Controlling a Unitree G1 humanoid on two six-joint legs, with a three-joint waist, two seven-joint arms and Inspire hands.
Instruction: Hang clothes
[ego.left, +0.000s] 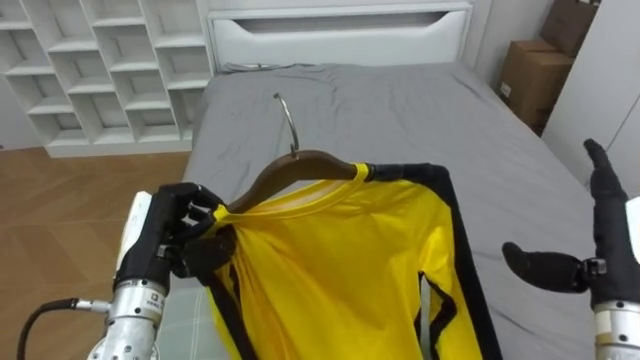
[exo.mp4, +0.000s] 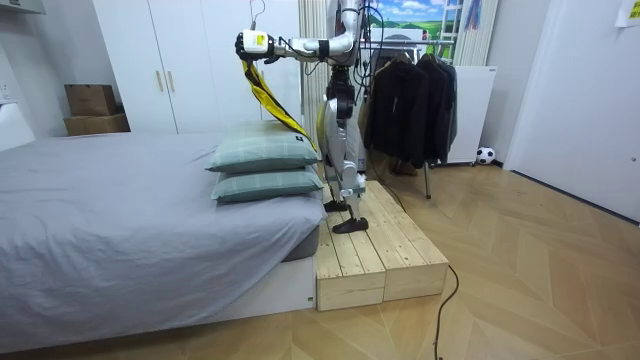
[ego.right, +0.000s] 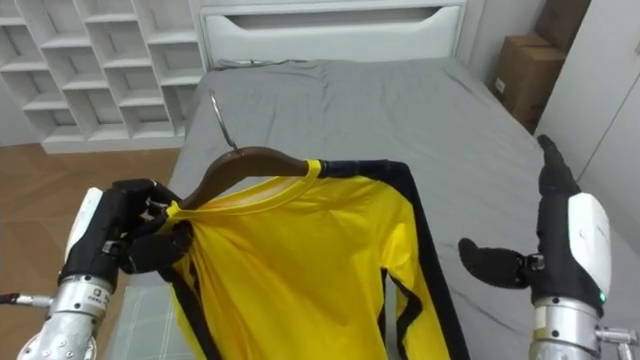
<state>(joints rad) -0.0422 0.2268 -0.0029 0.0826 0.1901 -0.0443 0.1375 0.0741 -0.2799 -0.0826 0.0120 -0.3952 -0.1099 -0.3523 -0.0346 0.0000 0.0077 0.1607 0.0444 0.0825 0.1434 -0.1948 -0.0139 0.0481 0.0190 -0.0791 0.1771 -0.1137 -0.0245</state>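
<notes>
The yellow shirt with black trim (ego.left: 350, 270) hangs on a brown wooden hanger (ego.left: 300, 165), and its body falls away below and to the right of the left hand (ego.left: 165, 235). That hand's fingers are curled round the hanger's left end, with the shirt's shoulder bunched in the grasp. The right hand (ego.left: 605, 240) stands well apart on the shirt's far side, fingers straight and thumb spread, holding nothing. The hanger's long axis runs from the left hand rightward across the robot's front, and the shirt's own length drops from the collar. The thin metal hook (ego.left: 288, 115) rises from the middle of the hanger and leans up and away from the hands, toward the grey bed (ego.left: 400, 110) beyond them. The step in hand looks like bringing the right hand to the shirt's far shoulder. One-ended as the hold is, the hanger will want to sag, so the free hand would do well to steady the far shoulder and level the bar with the hook upright. In the room view the robot stands on a low wooden platform (exo.mp4: 380, 255) beside the bed, the shirt raised high. A clothes rack of dark garments (exo.mp4: 410, 100) stands beyond it, so the hook likely needs swinging round to that side.
</notes>
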